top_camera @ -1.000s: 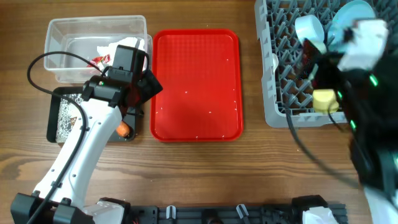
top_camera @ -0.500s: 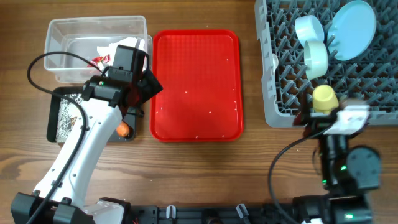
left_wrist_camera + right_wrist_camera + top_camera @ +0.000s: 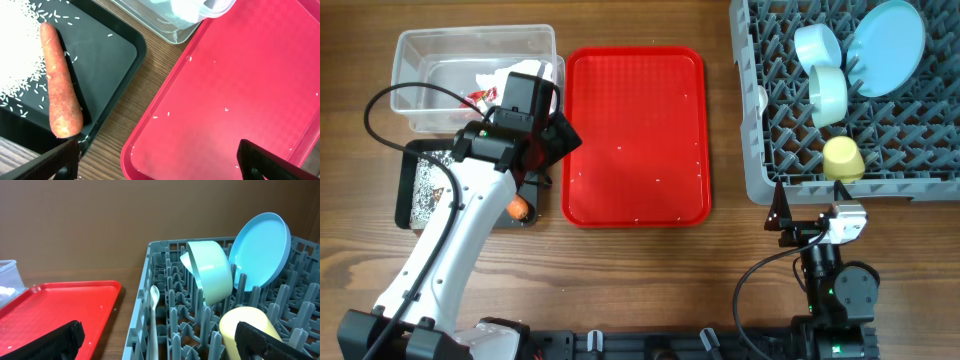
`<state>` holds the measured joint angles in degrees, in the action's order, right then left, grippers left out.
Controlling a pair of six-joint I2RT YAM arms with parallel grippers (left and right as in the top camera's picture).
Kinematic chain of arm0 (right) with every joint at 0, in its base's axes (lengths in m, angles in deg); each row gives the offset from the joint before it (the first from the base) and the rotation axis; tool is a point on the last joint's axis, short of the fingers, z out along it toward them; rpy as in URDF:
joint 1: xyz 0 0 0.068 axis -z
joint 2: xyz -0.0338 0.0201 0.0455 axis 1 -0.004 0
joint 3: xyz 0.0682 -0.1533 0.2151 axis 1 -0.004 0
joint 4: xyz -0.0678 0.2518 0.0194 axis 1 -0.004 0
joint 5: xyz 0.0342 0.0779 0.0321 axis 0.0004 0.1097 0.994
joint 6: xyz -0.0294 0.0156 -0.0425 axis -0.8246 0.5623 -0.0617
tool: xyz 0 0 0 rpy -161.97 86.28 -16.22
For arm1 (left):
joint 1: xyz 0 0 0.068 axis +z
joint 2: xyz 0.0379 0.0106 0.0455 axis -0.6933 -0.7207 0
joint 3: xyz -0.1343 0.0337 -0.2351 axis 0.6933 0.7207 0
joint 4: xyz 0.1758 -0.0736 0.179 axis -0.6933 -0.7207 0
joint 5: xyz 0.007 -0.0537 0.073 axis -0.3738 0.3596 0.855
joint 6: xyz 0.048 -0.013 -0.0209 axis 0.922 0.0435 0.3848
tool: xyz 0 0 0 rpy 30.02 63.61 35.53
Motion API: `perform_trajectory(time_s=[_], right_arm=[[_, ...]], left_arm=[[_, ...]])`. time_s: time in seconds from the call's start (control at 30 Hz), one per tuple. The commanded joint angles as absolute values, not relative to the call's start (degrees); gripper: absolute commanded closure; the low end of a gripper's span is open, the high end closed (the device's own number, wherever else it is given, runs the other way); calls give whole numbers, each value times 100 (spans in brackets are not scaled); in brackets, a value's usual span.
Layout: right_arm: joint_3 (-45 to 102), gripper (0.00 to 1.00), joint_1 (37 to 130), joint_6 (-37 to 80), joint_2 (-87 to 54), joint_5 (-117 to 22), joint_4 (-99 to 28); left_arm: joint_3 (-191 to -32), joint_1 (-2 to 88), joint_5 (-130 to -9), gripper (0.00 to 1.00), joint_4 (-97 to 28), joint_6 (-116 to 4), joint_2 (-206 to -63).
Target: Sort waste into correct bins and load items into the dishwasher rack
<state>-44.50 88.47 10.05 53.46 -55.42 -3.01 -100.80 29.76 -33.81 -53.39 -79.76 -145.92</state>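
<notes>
from above, the left gripper (image 3: 159, 150) is hidden under its own wrist; the wrist view shows its jaws spread wide and empty, one tip over the near right corner of the black tray (image 3: 412, 205), the other over the red tray (image 3: 635, 135). the carrot piece (image 3: 60, 87) lies in the black tray, its blunt end just beside that first tip. white crumbs (image 3: 425, 180) speckle the tray's left part, washed out in the wrist view; i cannot make out a brown lump among them. the clear tub (image 3: 420, 45) sits just far of the black tray. in it, the napkin (image 3: 542, 70) is half covered by the arm and the wrapper (image 3: 477, 97) is small and blurred.

the right gripper (image 3: 159, 330) is also wide and empty, just near of the rack (image 3: 765, 150), facing it. the yellow cup (image 3: 842, 157), cut off in the wrist view, is closest to it. farther in are the mint bowl (image 3: 828, 92), the light blue bowl (image 3: 817, 45) and the plate (image 3: 885, 48). the spoon (image 3: 154, 297) stands at the rack's left edge, hard to see from above.
</notes>
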Motion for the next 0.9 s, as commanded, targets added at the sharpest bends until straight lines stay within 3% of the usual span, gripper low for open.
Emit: perform_trajectory(time_s=[0.0,0.37,0.43,0.6,0.73,0.87], right_arm=[[-4491,0,8867,1105,5377,-5437,-268],[-4491,0,8867,1101,5377,-5437,-268],[-4491,0,8867,1103,5377,-5439,-268],[-4491,0,8867,1103,5377,-5437,-268],[-4491,0,8867,1099,5377,-5437,-268],[-4491,0,8867,1101,5377,-5437,-268]], left_arm=[[-10082,2987,-3307,0,-5325,-8004,-14614],[-10082,2991,-3130,0,-5334,-7978,-14614],[-10082,2991,-3064,0,-5273,-7425,-14612],[-10069,3000,-3480,0,-3732,-5320,-14166],[-9387,3411,-3637,0,-3041,-5146,-13110],[-7103,4331,-4470,0,-1450,-5141,-11198]])
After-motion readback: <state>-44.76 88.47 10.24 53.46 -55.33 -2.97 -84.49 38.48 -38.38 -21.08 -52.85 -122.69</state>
